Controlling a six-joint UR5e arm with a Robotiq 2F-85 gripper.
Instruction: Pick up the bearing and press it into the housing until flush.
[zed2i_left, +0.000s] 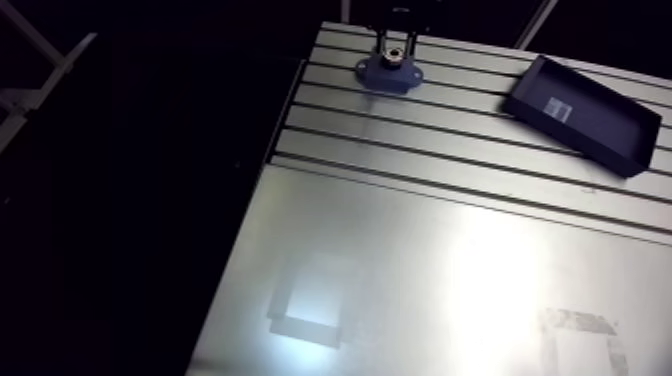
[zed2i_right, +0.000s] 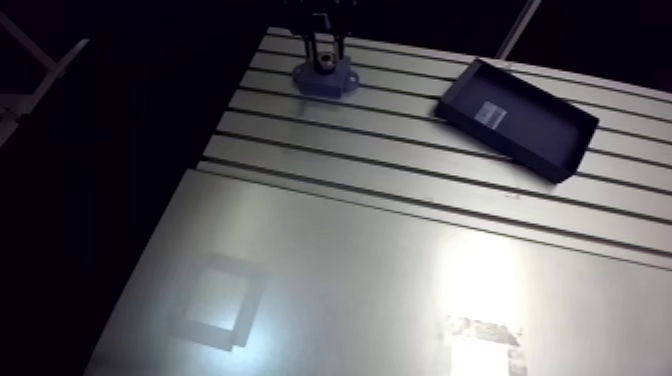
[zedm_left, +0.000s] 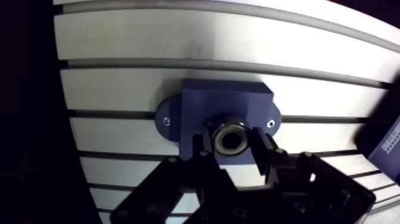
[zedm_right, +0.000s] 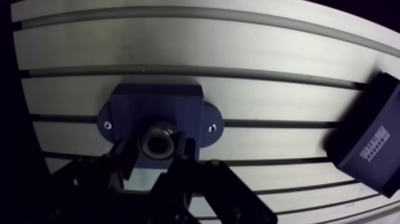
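Now, gripper (zedm_left: 231, 144): lowered over the housing near a far corner of the table in the arm view; its jaws are closed on the bearing, which is clamped between the two dark fingers (zedm_left: 261, 154).
Bearing (zedm_left: 230, 137): a metal ring with a dark centre, held against the housing at the block's edge nearest the gripper; whether it is seated in the bore cannot be told.
Housing (zedm_left: 225, 99): a dark blue block with a rounded ear on each side, a small screw seen in each ear.
Table (zedm_left: 178, 37): slotted aluminium.
Tray (zed2i_left: 612, 122): a dark shallow box with a small white label inside, set well apart from the housing.
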